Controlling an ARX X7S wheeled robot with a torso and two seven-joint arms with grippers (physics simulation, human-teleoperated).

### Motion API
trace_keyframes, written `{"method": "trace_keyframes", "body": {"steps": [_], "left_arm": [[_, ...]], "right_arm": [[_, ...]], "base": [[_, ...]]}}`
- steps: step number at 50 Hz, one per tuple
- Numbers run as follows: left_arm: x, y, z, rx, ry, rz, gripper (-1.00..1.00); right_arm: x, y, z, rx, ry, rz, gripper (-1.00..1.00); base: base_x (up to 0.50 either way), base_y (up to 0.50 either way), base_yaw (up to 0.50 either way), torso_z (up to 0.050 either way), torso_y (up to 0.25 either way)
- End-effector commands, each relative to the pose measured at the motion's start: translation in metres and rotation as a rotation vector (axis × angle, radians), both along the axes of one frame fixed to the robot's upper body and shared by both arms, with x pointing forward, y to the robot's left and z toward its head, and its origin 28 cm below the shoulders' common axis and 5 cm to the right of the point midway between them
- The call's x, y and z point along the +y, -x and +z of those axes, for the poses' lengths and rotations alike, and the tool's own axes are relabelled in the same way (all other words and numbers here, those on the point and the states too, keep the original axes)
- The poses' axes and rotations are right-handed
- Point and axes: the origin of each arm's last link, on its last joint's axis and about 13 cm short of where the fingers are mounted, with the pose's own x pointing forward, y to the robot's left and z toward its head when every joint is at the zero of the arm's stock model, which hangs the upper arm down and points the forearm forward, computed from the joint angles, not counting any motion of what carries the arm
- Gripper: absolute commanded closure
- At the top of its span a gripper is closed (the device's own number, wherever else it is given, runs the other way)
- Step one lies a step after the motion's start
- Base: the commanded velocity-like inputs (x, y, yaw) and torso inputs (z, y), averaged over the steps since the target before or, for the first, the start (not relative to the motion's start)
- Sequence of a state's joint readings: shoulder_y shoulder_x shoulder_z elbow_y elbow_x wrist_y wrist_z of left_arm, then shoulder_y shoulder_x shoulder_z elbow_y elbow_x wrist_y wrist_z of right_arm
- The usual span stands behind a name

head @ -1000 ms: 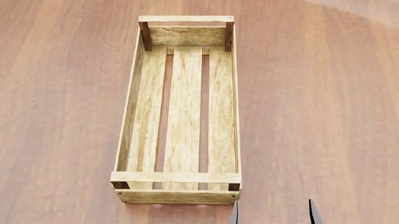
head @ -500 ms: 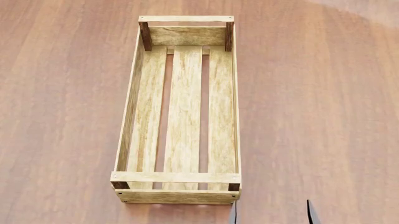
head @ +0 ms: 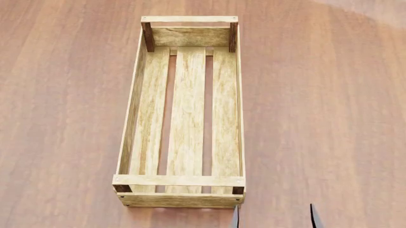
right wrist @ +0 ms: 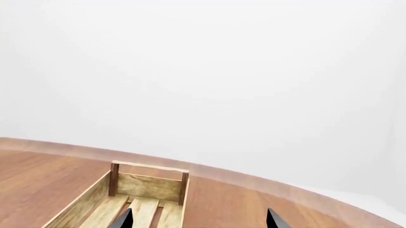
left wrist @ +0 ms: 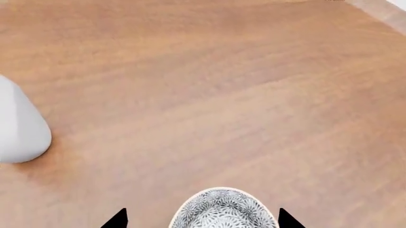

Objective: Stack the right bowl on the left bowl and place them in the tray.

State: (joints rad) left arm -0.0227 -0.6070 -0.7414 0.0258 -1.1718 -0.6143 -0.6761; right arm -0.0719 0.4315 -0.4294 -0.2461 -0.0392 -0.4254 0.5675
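The tray [head: 187, 114], a long pale wooden crate with three floor slats, lies empty on the table in the head view; its far end shows in the right wrist view [right wrist: 147, 186]. A white bowl with a grey floral pattern [left wrist: 223, 209] sits on the table between the open fingertips of my left gripper [left wrist: 201, 219], which holds nothing. My right gripper [head: 274, 217] is open and empty just right of the tray's near right corner; its tips also show in the right wrist view [right wrist: 198, 219]. No bowl shows in the head view.
A smooth white rounded object [left wrist: 19, 126] stands on the table in the left wrist view. The brown wooden table [head: 330, 118] stretches around the tray. Its far edge meets a white wall [right wrist: 222, 71].
My right gripper's tips have shifted slightly left at the bottom of the head view. The tray has not moved.
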Motion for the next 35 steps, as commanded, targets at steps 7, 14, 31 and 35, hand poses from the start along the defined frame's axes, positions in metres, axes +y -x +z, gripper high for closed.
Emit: {"method": "trace_keyframes", "body": {"steps": [7, 14, 31, 35], "left_arm": [[0.005, 0.006, -0.009, -0.063, 0.102, 0.023, -1.0], [0.004, 0.006, -0.012, -0.072, 0.159, 0.04, -1.0], [0.003, 0.004, -0.02, -0.053, 0.208, 0.062, -1.0], [0.005, 0.004, -0.022, -0.053, 0.22, 0.065, -1.0]], "right_arm": [[0.001, -0.001, 0.001, -0.013, 0.013, 0.0, -1.0], [0.001, -0.001, 0.001, -0.013, 0.015, 0.002, -1.0], [0.001, -0.001, 0.002, -0.012, 0.015, 0.004, -1.0], [0.001, -0.002, 0.001, -0.01, 0.016, 0.003, -1.0]], "base": [[0.0, 0.0, 0.0, 0.0, 0.0], [0.0, 0.0, 0.0, 0.0, 0.0], [0.0, 0.0, 0.0, 0.0, 0.0], [0.0, 0.0, 0.0, 0.0, 0.0]]}}
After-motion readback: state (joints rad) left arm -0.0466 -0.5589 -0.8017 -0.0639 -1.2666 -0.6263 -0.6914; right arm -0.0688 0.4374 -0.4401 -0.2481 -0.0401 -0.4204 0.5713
